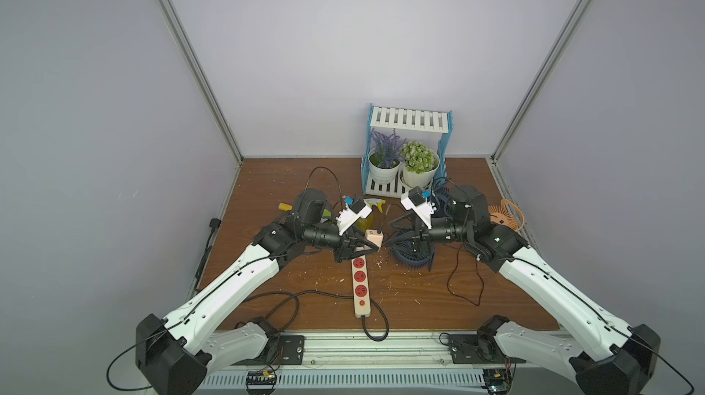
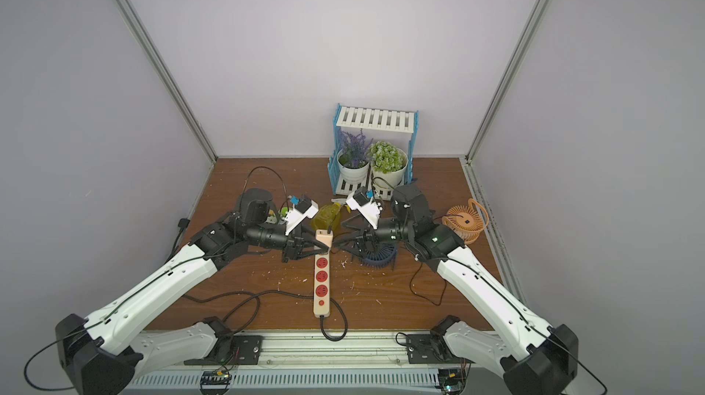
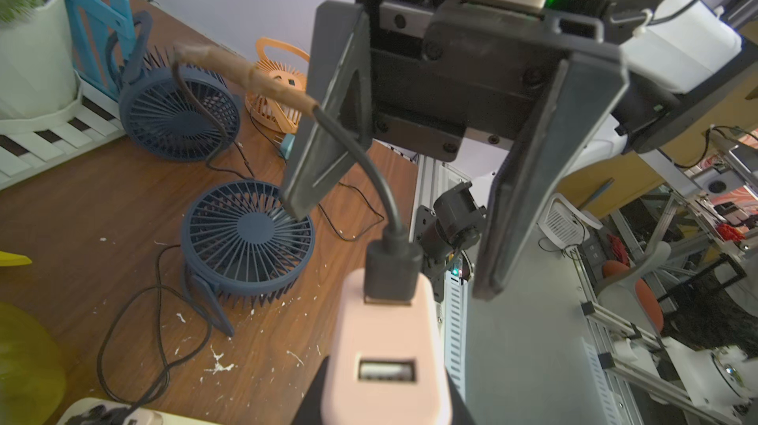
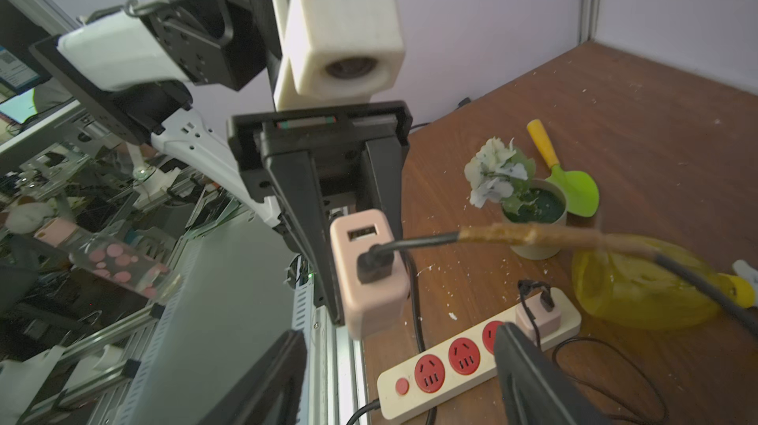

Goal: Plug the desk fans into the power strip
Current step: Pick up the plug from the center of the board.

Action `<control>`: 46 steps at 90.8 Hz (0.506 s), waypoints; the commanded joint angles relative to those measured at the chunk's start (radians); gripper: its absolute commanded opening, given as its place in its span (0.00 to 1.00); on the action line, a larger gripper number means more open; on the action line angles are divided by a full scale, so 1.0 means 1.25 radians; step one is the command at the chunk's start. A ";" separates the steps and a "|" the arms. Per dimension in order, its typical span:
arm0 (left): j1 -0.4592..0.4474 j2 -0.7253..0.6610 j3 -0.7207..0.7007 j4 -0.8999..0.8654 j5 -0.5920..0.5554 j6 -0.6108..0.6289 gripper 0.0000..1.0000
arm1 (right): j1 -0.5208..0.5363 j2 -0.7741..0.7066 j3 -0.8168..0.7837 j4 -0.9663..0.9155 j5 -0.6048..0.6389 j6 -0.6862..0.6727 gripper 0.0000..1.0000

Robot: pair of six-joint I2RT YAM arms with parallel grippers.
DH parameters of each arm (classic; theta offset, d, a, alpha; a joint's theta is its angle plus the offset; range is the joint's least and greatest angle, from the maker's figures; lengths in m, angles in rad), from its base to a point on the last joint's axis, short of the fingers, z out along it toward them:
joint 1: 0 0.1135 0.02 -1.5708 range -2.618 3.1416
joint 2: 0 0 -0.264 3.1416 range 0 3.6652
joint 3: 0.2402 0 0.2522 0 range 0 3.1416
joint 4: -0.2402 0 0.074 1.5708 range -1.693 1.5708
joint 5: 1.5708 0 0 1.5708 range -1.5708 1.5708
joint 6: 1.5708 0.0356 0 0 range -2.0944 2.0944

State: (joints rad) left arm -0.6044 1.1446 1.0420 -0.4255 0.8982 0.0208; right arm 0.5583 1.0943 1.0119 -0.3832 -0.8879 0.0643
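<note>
Both top views look down from high at the near edge over the brown wooden tabletop (image 1: 419,290); the wrist cameras sit close (sharing the pale pink plastic charger block (image 3: 385,345)).

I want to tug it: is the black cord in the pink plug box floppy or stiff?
Probably springy rather than limp: the black cord arches out of the pink adapter without sagging. The brown taped stretch looks stiffer still. Tugging may twist the adapter in the left gripper.

Pale lilac walls (image 1: 343,50), aluminium corner posts (image 1: 190,57), brown wood-grain table (image 1: 419,290) with white flecks, cluttered workshop (image 3: 676,238) beyond
</note>
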 commanded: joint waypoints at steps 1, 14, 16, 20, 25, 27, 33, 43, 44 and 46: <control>-0.006 0.020 0.039 -0.107 0.036 0.066 0.06 | 0.013 0.017 0.014 -0.013 -0.069 -0.041 0.71; -0.022 0.034 0.060 -0.136 0.029 0.085 0.06 | 0.021 0.051 0.027 0.049 -0.152 0.012 0.69; -0.025 0.036 0.058 -0.136 0.027 0.086 0.06 | 0.022 0.054 0.027 0.057 -0.159 0.019 0.69; -0.027 0.038 0.059 -0.139 0.024 0.090 0.06 | 0.021 0.059 0.029 0.062 -0.170 0.024 0.69; -0.032 0.042 0.062 -0.146 0.024 0.094 0.06 | 0.022 0.071 0.033 0.061 -0.188 0.031 0.69; -0.034 0.045 0.065 -0.149 0.023 0.096 0.06 | 0.023 0.075 0.035 0.061 -0.193 0.035 0.69; -0.043 0.047 0.069 -0.153 0.021 0.100 0.06 | 0.025 0.084 0.039 0.060 -0.208 0.041 0.67; -0.049 0.050 0.071 -0.155 0.015 0.101 0.07 | 0.029 0.087 0.040 0.047 -0.205 0.034 0.62; -0.050 0.050 0.070 -0.156 0.013 0.102 0.07 | 0.029 0.087 0.039 0.047 -0.206 0.034 0.61; -0.049 0.051 0.070 -0.156 0.011 0.104 0.06 | 0.030 0.088 0.039 0.046 -0.207 0.034 0.59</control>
State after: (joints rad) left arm -0.6529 1.2045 1.0943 -0.6022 0.9089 0.1196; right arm 0.5873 1.2003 1.0401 -0.3325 -1.1088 0.1020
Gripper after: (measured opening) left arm 0.277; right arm 0.620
